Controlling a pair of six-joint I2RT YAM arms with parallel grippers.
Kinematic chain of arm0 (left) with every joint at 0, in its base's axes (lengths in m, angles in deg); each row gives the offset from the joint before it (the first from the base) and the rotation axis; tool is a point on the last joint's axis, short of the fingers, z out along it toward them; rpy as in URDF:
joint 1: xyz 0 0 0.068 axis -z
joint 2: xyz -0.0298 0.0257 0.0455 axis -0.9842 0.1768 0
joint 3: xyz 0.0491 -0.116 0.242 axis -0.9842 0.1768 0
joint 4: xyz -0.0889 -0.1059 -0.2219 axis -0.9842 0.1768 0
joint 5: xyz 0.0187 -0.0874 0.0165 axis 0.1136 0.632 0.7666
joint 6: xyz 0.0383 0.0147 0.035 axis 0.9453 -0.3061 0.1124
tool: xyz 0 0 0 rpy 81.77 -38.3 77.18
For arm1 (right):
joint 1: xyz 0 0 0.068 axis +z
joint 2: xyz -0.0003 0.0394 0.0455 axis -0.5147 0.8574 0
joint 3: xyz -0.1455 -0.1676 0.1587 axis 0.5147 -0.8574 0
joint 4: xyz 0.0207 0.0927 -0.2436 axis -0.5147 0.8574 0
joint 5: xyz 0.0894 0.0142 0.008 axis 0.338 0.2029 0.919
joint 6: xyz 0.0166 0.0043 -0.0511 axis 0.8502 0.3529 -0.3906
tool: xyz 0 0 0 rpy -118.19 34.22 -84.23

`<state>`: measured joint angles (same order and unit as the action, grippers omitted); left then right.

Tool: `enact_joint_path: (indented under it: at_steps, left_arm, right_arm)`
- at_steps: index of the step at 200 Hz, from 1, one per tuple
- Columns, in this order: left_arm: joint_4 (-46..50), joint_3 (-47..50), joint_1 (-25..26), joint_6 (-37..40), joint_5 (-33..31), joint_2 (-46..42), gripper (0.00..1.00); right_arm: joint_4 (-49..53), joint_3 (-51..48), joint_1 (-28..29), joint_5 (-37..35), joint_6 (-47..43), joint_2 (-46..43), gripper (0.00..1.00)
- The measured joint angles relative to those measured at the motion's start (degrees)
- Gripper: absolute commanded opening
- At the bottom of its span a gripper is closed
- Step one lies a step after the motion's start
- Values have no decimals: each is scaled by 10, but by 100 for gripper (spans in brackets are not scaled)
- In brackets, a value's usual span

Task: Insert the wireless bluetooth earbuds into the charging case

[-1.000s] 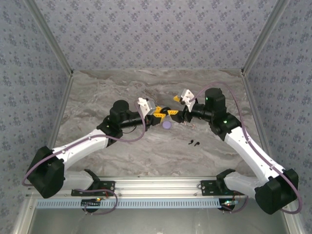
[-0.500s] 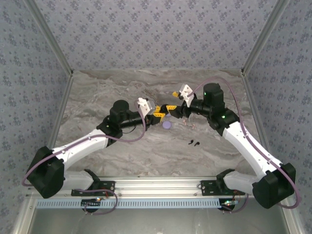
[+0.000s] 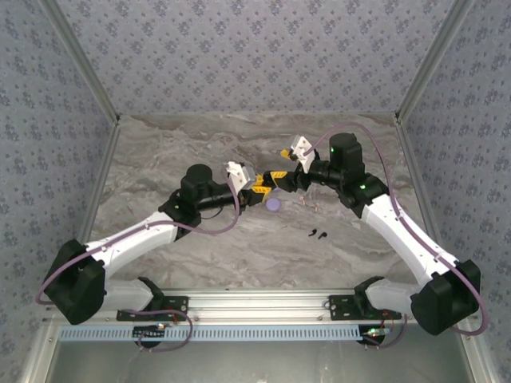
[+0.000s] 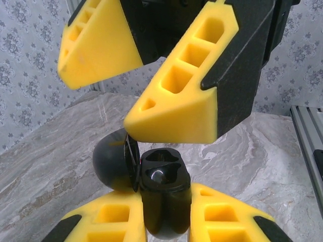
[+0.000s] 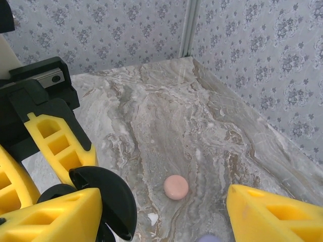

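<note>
My left gripper [image 4: 165, 204] is shut on the black charging case [image 4: 164, 189], held upright with its round lid [image 4: 113, 164] swung open to the left. Both of its sockets look empty. My right gripper's yellow fingers [image 4: 176, 106] hang just above the case. In the right wrist view the right gripper [image 5: 161, 217] stands open, its left finger right beside the lid [image 5: 108, 201], with nothing between the fingers. In the top view the left gripper [image 3: 259, 190] and right gripper [image 3: 279, 179] meet at mid-table. A black pair of earbuds [image 3: 319, 234] lies on the table nearer the arms.
A purple disc [image 3: 274, 203] lies just below the two grippers. A pink disc [image 5: 176, 187] rests on the marble under the right gripper. Tiny pale pieces [image 3: 308, 204] lie to the right of the purple disc. Patterned walls close in the table on three sides.
My right arm has swung left and toward the far wall, bringing its gripper over the case in the left gripper. The left arm and the case have stayed put.
</note>
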<state>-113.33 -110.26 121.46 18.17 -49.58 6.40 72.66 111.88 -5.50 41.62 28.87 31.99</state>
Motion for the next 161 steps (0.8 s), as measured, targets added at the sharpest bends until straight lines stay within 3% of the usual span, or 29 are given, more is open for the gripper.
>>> enact_joint_path:
  at_steps: [24, 52, 84, 144, 161]
  left_arm:
    - [0, 0, 0, 2, 0, 0, 0]
    - [0, 0, 1, 4, -2, 0, 0]
    - [0, 0, 1, 4, -7, -8, 0]
    - [4, 21, 2, 4, -30, -51, 0]
    - [5, 27, 2, 4, -39, -60, 0]
  right_arm:
    - [6, 2, -3, 1, 0, -1, 70]
    - [22, 2, -16, -2, 16, -22, 100]
    - [65, 2, -31, -57, 59, -77, 100]
    - [188, -30, -89, -167, 265, -99, 100]
    - [204, -76, -90, -190, 341, -99, 93]
